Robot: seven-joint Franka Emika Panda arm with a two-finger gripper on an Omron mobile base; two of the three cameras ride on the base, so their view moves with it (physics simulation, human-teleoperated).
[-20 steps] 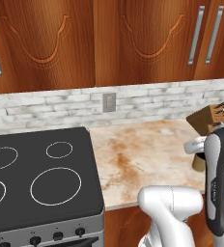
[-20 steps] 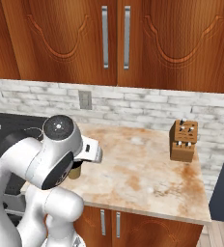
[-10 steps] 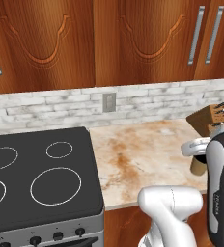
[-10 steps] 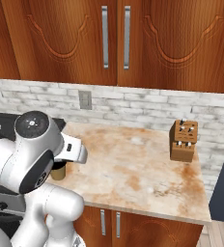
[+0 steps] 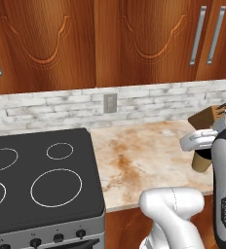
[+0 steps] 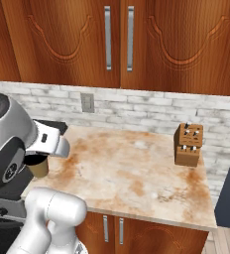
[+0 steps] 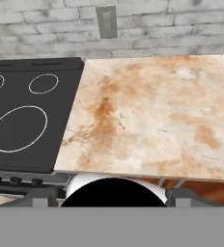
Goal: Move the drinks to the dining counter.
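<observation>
**Paper cup in the grip, delivery not yet made**

Tan paper cup [image 5: 201, 162] sits between the widely spread fingers of the gripper [image 7: 111, 197], which appears to hold it by the sides. It seems to hang clear of the brick-backed counter [image 6: 137, 173], out past its front edge near the stove [image 5: 37, 180]. The knife block [image 6: 188, 145] stands at the counter's far right corner. By my reckoning the cup's carry to the dining counter remains, then the whole bottle trip.

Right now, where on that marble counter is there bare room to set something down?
The counter lies bare across its middle and front, between the stove and the knife block. The back right corner is taken by the block. The pincer carries the paper cup, so the stove side is bare too.
</observation>
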